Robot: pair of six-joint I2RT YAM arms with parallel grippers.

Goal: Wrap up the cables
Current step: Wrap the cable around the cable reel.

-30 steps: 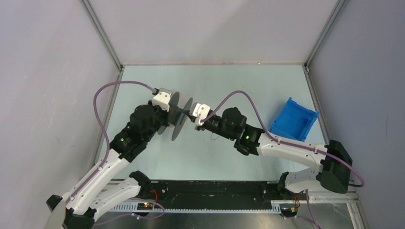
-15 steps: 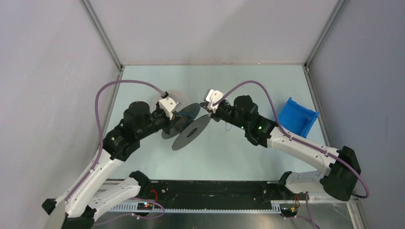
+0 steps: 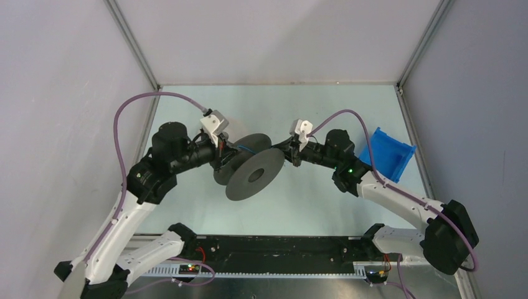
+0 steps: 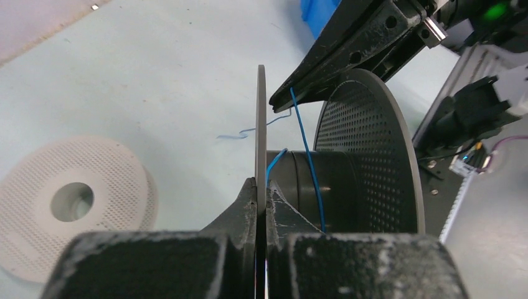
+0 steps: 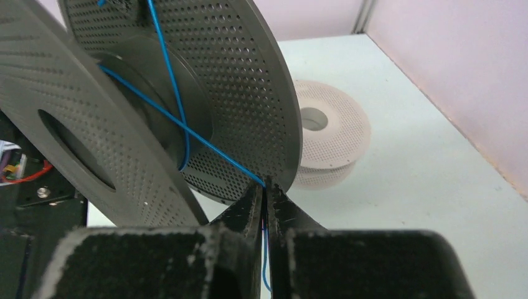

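Note:
A thin blue cable [image 5: 187, 128] runs taut from the hub of a dark grey perforated spool [image 3: 252, 173] to my right gripper [image 5: 264, 185]. That gripper is shut on the cable just past the spool's rim, and a short tail hangs down between its fingers. My left gripper [image 4: 261, 187] is shut on the edge of the spool's thin flange [image 4: 261, 124] and holds the spool off the table. In the left wrist view the blue cable [image 4: 305, 156] drops from the right fingertips [image 4: 283, 99] onto the hub. From above, the right gripper [image 3: 291, 157] sits at the spool's right edge.
A white perforated spool [image 4: 75, 199] lies flat on the table beside the held one; it also shows as the white spool [image 5: 327, 134] behind the dark flange. A blue bin [image 3: 389, 152] stands at the right edge. Enclosure walls ring the table.
The left arm has swung the dark spool round, so its flange now faces up and right. The right gripper has moved right, away from the hub, with the blue cable drawn out.

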